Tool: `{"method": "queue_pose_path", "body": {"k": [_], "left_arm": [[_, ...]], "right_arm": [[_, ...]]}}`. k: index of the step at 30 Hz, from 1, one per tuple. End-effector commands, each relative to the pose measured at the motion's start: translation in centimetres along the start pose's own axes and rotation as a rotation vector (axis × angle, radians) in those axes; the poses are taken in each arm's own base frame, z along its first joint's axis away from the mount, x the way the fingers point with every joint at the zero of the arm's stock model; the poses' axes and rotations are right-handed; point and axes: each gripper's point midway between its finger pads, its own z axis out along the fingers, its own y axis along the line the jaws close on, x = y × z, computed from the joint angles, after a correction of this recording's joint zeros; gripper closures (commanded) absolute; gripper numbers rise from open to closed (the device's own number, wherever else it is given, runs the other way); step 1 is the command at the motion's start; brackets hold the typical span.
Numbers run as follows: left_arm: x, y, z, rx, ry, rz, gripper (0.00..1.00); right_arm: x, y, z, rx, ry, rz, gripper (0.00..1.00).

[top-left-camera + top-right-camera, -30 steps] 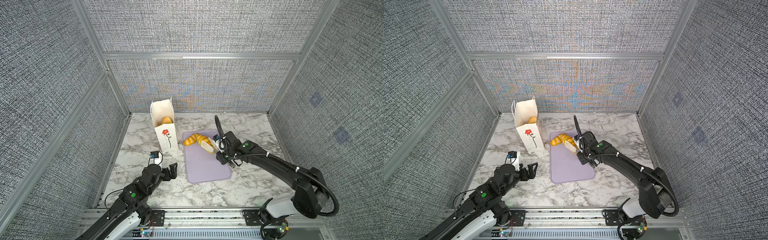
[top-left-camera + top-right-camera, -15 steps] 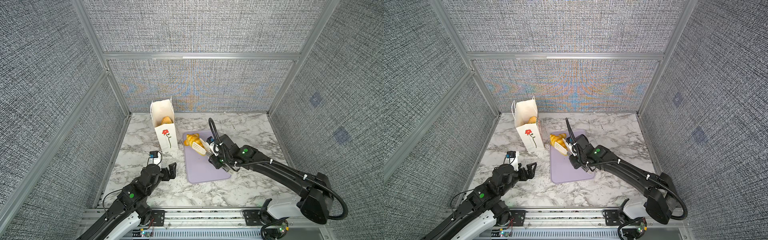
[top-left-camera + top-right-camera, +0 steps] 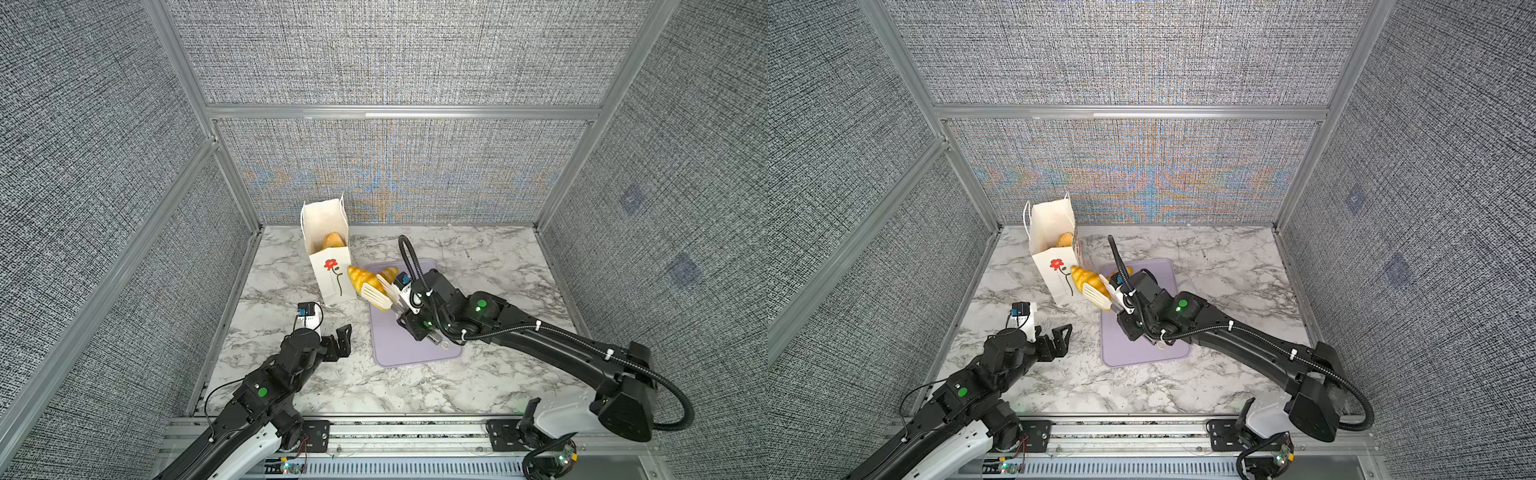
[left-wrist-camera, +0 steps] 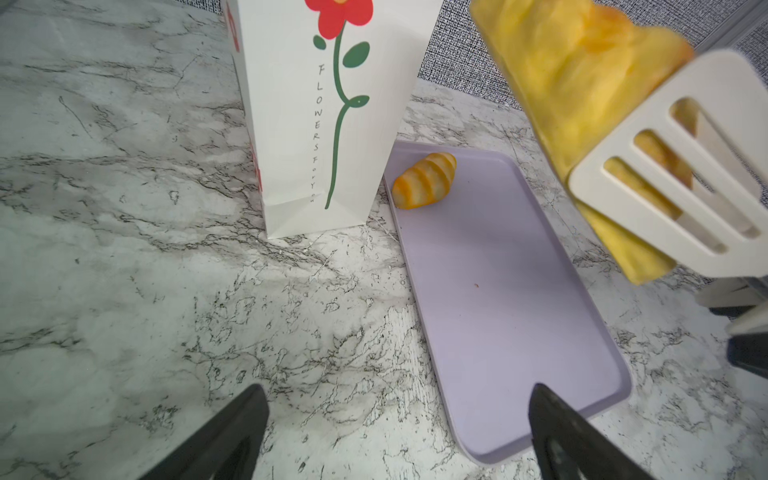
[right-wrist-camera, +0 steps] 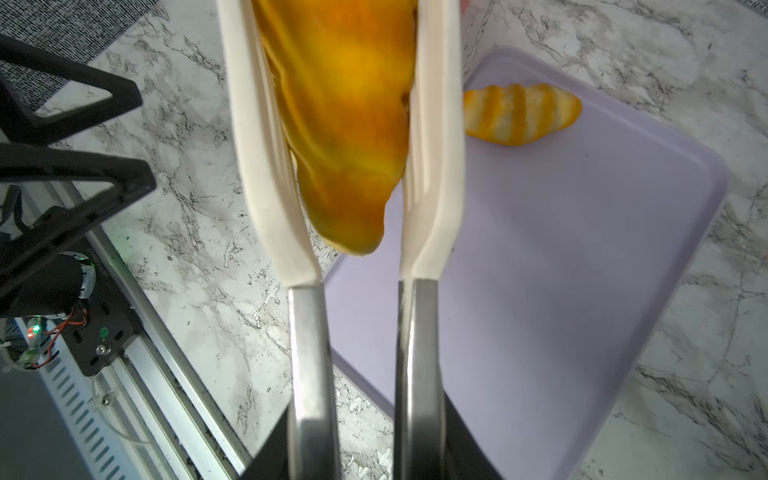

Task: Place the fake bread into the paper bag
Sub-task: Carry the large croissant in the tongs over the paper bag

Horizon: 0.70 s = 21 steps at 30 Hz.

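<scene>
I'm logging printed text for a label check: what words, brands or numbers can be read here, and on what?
"FLOWERS For You": down the front of the bag, left wrist view.
Red marks on the bag's side: cut off, unreadable.
In both top views the bag's print is too small to read.
Nothing else carries text.

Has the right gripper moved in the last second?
Yes: the right gripper, with tongs clamping a croissant, went left across the purple tray toward the paper bag.
</scene>
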Motion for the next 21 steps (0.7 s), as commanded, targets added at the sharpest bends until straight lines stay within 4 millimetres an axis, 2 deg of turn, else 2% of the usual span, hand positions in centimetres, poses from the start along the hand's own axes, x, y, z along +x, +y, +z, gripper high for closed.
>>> {"method": "queue_pose_path", "body": {"k": [1,7,14,21], "left_arm": [[-0.5,0.2,-0.3,-0.010,-0.020,0.006,0.01],[-0.5,0.3,-0.4,-0.012,-0.026,0.004,0.01],[-0.6,0.3,-0.4,-0.014,-0.026,0.006,0.01],[-0.4,0.3,-0.3,-0.013,-0.024,0.007,0.01]], "right_arm": [[-2.7,0.8,-0.3,-0.023,-0.088,0.023,0.63],[-4.9,1.7,-0.4,-0.045,-0.135,0.027,0.63],[-8.5,3.4,-1.0,-0.097,-0.239,0.024,0.63],[-11.5,3.9,-0.7,-0.101,-0.285,0.037,0.63]]}}
